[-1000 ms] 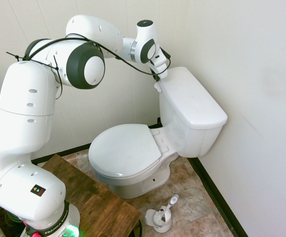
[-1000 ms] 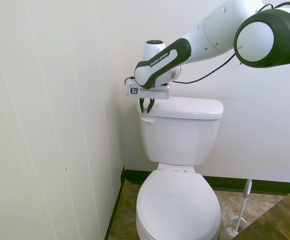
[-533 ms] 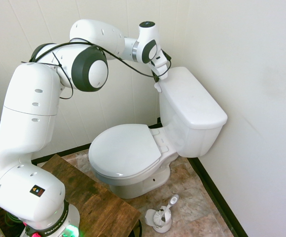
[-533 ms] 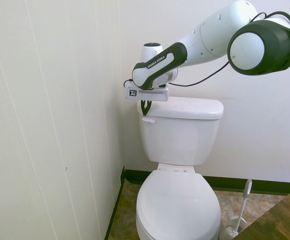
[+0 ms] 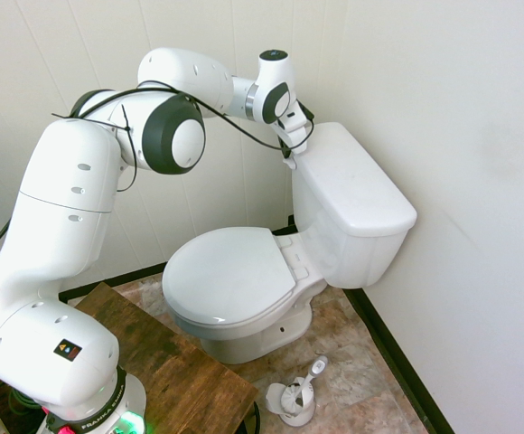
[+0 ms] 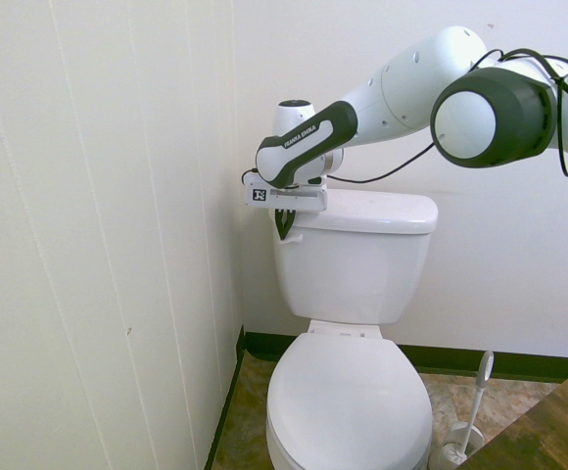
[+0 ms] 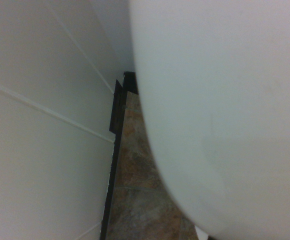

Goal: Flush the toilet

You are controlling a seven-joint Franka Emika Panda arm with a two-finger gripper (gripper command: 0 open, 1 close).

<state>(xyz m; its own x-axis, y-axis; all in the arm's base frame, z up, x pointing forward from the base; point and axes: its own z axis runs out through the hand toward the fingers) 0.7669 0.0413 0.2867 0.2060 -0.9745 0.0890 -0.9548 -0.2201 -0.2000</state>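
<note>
- In the second exterior view, the toilet [image 6: 353, 279] is standing against the back wall, its lid [image 6: 350, 397] lying down.
- The claw [image 6: 284, 224] is hovering at the tank's 10 o'clock, clenched, holding nothing, tips pointing down just beside the lever [image 6: 295, 238]; contact is staying unclear.
- The brush [image 6: 472, 416] is standing in its holder [image 6: 455, 448] at the lid's 4 o'clock.
</note>
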